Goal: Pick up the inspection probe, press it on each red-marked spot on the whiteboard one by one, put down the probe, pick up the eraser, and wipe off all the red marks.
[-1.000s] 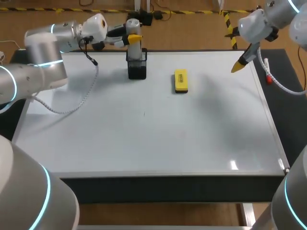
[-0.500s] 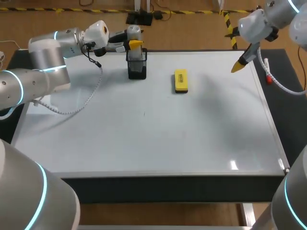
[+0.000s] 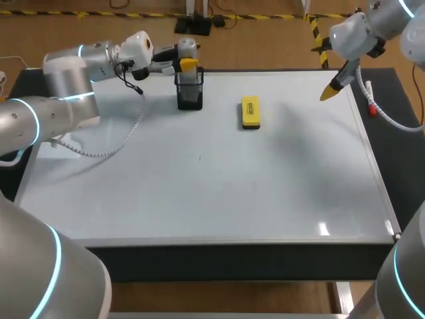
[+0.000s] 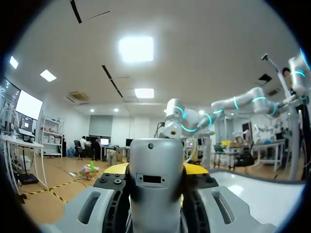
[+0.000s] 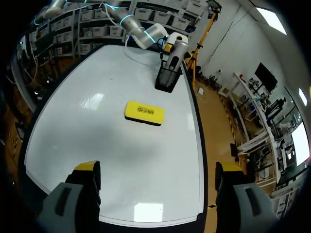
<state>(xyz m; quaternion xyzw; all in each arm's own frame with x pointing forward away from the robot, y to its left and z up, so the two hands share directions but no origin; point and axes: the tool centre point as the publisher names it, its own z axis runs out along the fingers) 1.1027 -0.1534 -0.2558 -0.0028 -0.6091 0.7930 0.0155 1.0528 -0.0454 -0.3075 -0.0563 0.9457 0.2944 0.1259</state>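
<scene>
**Head view: probe gripped at its holder, put-down step in hand**

Head view shows the whiteboard (image 3: 199, 199) filling most of the frame. I can make out no red marks on it. The left arm (image 3: 66, 73) comes in at the upper left and the right arm (image 3: 358, 30) at the upper right. A black mesh holder (image 3: 190, 93) stands on the board near its far edge, upper centre-left. The yellow eraser (image 3: 250, 111) lies flat just to the right of it, apart from it.

The inspection probe (image 3: 186, 46), a grey cylinder, stands upright with its top above the holder's rim. Its lower part seems to sit inside the mesh. The left gripper (image 3: 186, 61) is clamped on the probe's upper body. In the left wrist view the grey shaft fills the space between the fingers, with yellow tips on either side of it. The right gripper (image 3: 330, 93) hangs over the board's upper right corner, well apart from the eraser. In the right wrist view its fingers are spread wide with nothing between them.

I judge the step to be putting down the probe. The next move calls for opening the left gripper, so the probe stays in the holder. After that the eraser must be picked up. With no red spots visible, I cannot say where to wipe.
</scene>
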